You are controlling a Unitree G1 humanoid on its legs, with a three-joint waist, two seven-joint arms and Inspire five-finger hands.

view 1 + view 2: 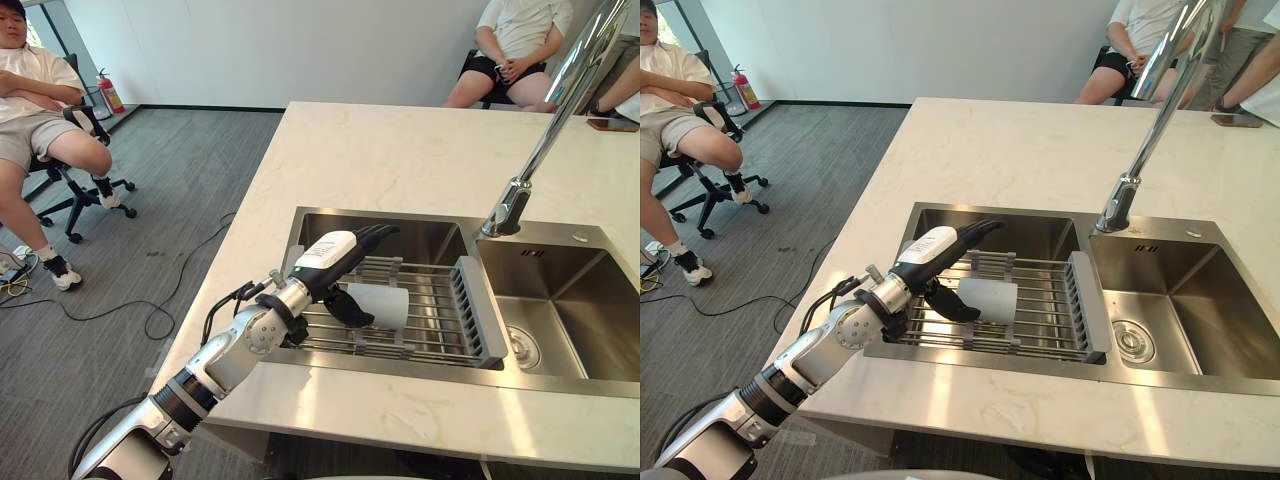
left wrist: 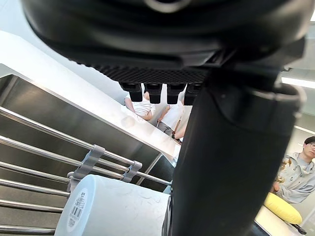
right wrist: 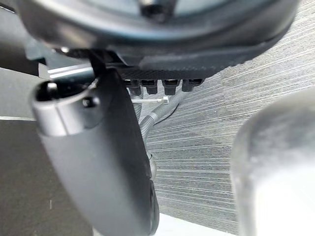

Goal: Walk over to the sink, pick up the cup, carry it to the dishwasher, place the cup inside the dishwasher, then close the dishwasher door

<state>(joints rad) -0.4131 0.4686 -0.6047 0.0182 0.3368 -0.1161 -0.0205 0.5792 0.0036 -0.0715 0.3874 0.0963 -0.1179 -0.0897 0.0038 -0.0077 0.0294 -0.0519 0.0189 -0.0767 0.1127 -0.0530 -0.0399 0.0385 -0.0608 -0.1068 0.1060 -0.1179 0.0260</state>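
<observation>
The left hand (image 1: pixel 335 265) reaches over the sink's left basin (image 1: pixel 420 240) with its fingers (image 1: pixel 375 234) straight and together, stretched above the rack (image 1: pixel 435 320), holding nothing. Its thumb (image 1: pixel 347 306) points down, spread away from the fingers, at the left end of the cup (image 1: pixel 385 305); I cannot tell whether it touches. The white cup lies on its side on the rack's bars, just right of the thumb and below the fingers, its length running left to right. In the left wrist view the cup (image 2: pixel 113 209) shows close beside the thumb (image 2: pixel 231 162). The rack spans the left basin, with a grey end piece (image 1: pixel 480 310) on its right. Right of it is the second basin (image 1: pixel 570 300), and the faucet (image 1: pixel 545 140) rises from the far rim between them. The sink is set in a pale desk (image 1: pixel 400 150).

The right hand (image 3: pixel 93 157) hangs over grey carpet (image 3: pixel 236 88), fingers relaxed and empty.

Left of the desk a person (image 1: pixel 40 100) sits on a wheeled chair (image 1: pixel 80 190), a fire extinguisher (image 1: pixel 110 92) behind. Another person (image 1: pixel 510 45) sits beyond the far edge.
</observation>
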